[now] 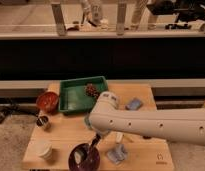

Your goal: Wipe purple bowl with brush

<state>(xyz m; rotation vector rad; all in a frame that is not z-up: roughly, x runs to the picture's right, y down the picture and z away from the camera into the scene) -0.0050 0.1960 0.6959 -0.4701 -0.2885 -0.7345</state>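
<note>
The purple bowl (86,159) sits at the table's front edge, left of centre. The brush (92,145) leans into it, with its dark handle up to the right and its whitish head (79,157) inside the bowl. My gripper (96,138) is at the end of the big white arm (146,124), which reaches in from the right. It is just above the bowl's right rim and shut on the brush handle. The arm hides most of the gripper.
A green tray (71,100) holding a brown pinecone-like thing (91,90) stands at the back. An orange-red bowl (47,100) is to its left, with a small dark can (43,122) and a white cup (44,149) on the left side. Blue-grey sponges lie at the right (134,104) and at the front (117,153).
</note>
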